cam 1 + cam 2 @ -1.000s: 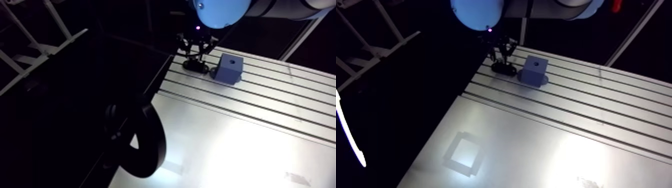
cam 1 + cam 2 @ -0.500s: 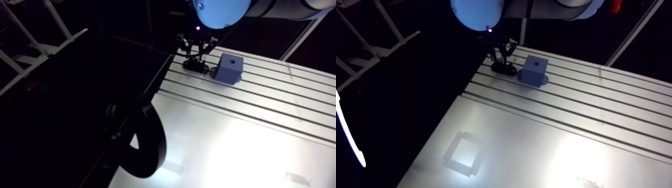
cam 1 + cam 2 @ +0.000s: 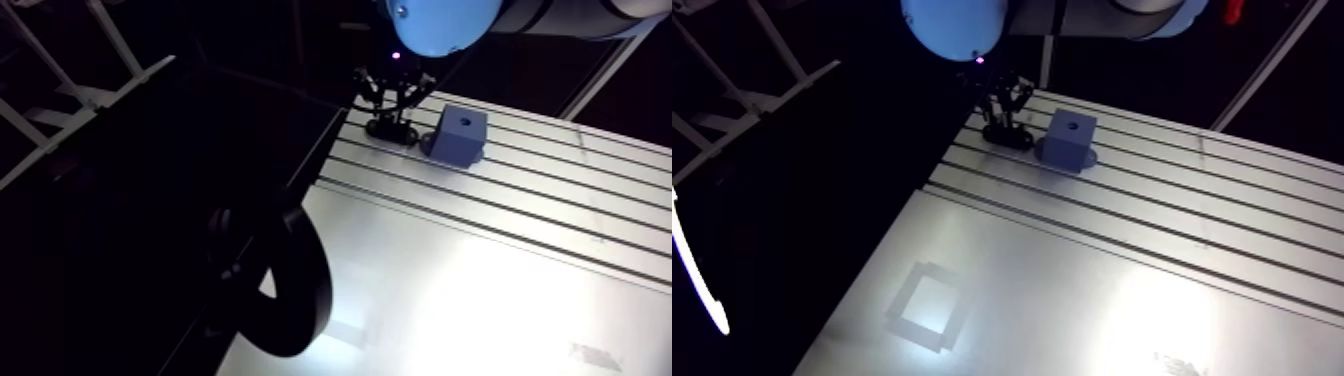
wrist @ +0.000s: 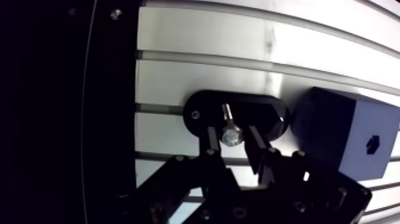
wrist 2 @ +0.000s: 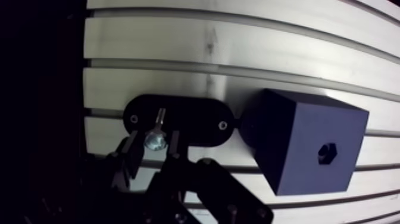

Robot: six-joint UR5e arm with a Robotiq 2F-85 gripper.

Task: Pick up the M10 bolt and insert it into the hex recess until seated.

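Moved: almost nothing; gripper stays over holder.
Bolt: silvery, hex-headed, between open fingers.
Count: one bolt, holder, block.

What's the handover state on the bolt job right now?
Gripper: down at the hex head of the silver M10 bolt; grip unconfirmed.
Bolt stands upright in the black oval holder plate, beside the dark blue block on the slotted aluminium table.
Done: approach. Left: confirm grasp, lift, insert into the block's empty hex recess until seated.
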